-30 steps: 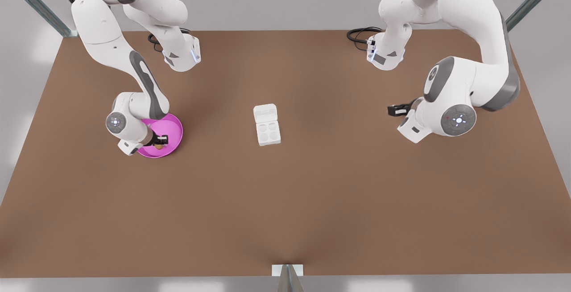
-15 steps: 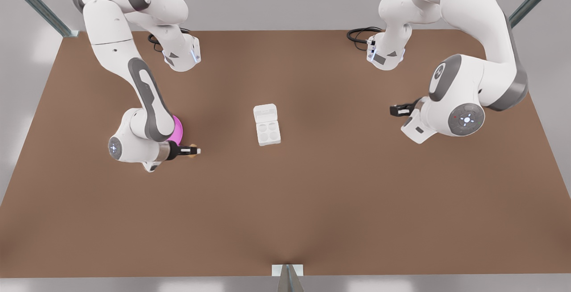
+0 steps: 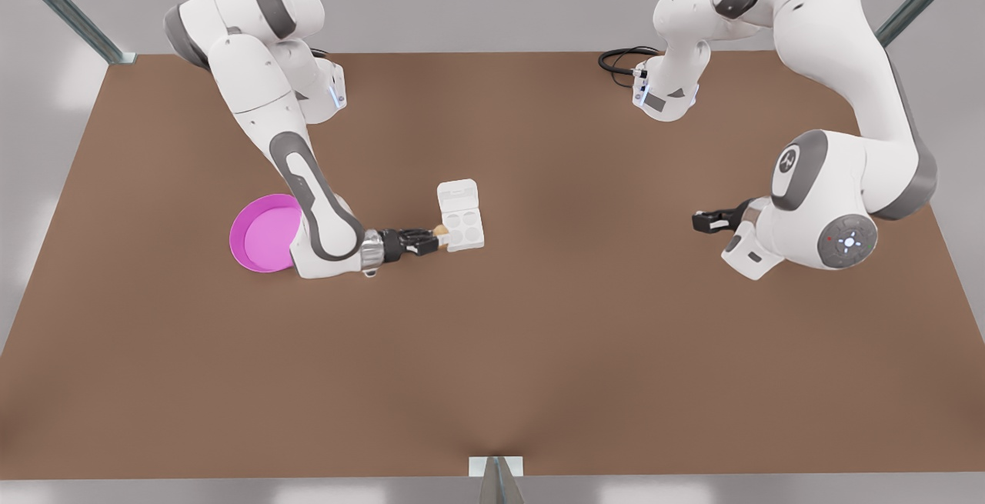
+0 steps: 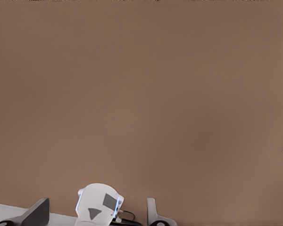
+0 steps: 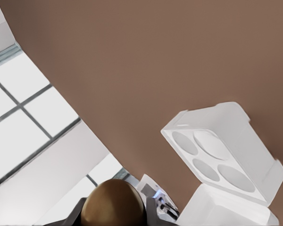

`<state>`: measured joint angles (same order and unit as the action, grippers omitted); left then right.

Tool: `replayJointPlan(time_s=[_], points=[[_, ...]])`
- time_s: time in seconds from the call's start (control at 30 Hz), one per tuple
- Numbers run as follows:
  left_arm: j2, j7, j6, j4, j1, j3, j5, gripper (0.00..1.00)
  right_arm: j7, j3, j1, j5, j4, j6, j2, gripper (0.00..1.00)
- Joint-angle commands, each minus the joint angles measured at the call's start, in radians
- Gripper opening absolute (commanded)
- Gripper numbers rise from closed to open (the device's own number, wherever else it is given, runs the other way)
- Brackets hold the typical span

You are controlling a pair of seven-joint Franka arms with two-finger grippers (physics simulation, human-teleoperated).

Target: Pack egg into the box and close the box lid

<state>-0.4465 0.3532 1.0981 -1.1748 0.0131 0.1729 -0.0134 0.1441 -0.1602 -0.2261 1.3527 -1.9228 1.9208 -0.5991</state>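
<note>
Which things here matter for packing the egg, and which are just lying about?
Job in hand:
- egg, held by the right pincer beside the box
- box, four cups empty
- box lid, open

Lying about:
- pink dish, empty
- left pincer, waiting off toward the front view's right

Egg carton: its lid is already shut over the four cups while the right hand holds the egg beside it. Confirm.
Wrong on the lid: the box lid lies open, folded back from the egg carton's four cups, as the right wrist view shows. The right hand does hold the egg beside it; the left hand waits apart.
</note>
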Motion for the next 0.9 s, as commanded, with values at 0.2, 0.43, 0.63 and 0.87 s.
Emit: replayJointPlan(time_s=[0.2,0.43,0.63,0.87], points=[[-0.024,0.0,0.026,0.006,0.001,-0.004,0.004,1.0,-0.107,-0.03,0.001,0.114,-0.007,-0.077,-0.065,0.49],[0.209,0.017,0.342,-0.374,0.019,-0.01,-0.017,1.0,-0.192,-0.025,0.007,0.105,-0.012,-0.089,-0.079,0.49],[0.233,0.015,0.388,-0.405,0.018,-0.007,-0.02,1.0,-0.187,-0.016,0.01,0.095,-0.007,-0.088,-0.105,0.49],[0.206,0.015,0.39,-0.41,0.018,-0.007,-0.019,1.0,-0.189,-0.018,0.002,0.095,0.011,-0.088,-0.148,0.49]])
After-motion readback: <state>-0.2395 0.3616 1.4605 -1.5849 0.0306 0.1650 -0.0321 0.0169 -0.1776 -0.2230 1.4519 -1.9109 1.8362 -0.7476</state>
